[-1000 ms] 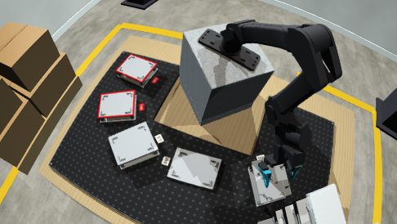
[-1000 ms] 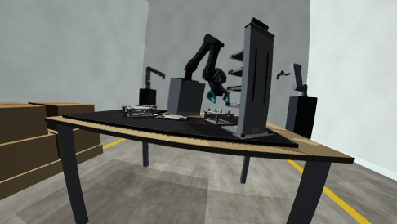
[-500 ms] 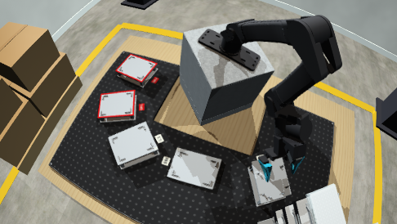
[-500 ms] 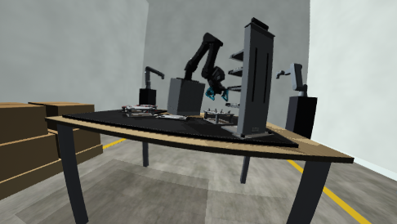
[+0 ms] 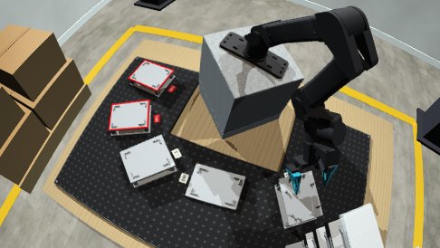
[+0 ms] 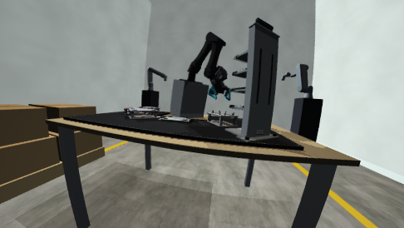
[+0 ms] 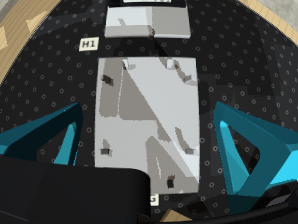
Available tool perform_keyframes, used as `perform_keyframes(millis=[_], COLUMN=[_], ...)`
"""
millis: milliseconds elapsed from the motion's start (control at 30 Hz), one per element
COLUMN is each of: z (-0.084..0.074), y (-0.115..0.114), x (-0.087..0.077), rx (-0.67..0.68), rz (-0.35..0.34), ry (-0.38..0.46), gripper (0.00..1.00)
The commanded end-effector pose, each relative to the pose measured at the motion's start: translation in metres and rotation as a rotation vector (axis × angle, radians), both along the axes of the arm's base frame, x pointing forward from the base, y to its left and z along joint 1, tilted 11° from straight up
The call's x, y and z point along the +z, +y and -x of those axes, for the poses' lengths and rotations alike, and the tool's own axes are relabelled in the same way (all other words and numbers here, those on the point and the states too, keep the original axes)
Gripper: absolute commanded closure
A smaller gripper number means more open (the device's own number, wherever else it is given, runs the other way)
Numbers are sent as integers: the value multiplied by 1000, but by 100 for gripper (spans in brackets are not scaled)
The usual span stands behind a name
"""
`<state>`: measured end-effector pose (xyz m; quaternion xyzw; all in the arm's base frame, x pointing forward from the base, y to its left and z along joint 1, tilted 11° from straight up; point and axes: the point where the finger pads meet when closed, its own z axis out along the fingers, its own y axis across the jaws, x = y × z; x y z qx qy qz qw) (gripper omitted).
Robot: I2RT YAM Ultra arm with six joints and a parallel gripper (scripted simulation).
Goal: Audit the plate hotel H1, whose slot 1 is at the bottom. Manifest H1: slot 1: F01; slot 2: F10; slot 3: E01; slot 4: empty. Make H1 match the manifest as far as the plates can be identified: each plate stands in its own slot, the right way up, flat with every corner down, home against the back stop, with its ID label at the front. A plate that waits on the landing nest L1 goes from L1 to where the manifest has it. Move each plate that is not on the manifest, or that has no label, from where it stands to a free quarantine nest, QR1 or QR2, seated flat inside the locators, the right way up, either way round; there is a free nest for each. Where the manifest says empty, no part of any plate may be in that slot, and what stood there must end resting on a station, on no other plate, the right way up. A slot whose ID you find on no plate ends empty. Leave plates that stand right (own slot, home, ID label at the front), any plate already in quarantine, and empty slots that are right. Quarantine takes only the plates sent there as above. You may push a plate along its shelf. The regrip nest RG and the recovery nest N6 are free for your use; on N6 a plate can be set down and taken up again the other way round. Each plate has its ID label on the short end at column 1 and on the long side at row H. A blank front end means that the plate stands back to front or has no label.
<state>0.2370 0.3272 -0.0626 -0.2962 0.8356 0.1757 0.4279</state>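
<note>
My gripper is open and empty, its cyan fingers hanging above a grey nest that stands in front of the plate hotel H1. In the wrist view the fingers straddle this nest well above it, and only its locator marks show on top. A small H1 tag lies on the mat. From the side the hotel's shelves show to the left of its tower.
Two red-framed quarantine nests lie at the far left. Two more grey nests lie in the middle front. The arm's grey pedestal stands behind them. Cardboard boxes are stacked off the table's left.
</note>
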Motion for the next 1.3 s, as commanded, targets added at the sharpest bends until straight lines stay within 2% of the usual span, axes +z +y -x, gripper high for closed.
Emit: perform_keyframes(millis=[0,200,500,567,1067,1133,1267], z=[-1,6,9,9,15,15,17], y=[3,-3,-8,-8,-16,-16,-18], x=[7,11,41,41,90,90,103], rx=[-4,-4,-4,-4,-4,-4,-4], rz=[-18,-18,-18,-18,-19,-19,-19], ry=[-11,-11,-11,-11,-11,-11,-11], gripper=[0,0,0,0,0,0,0])
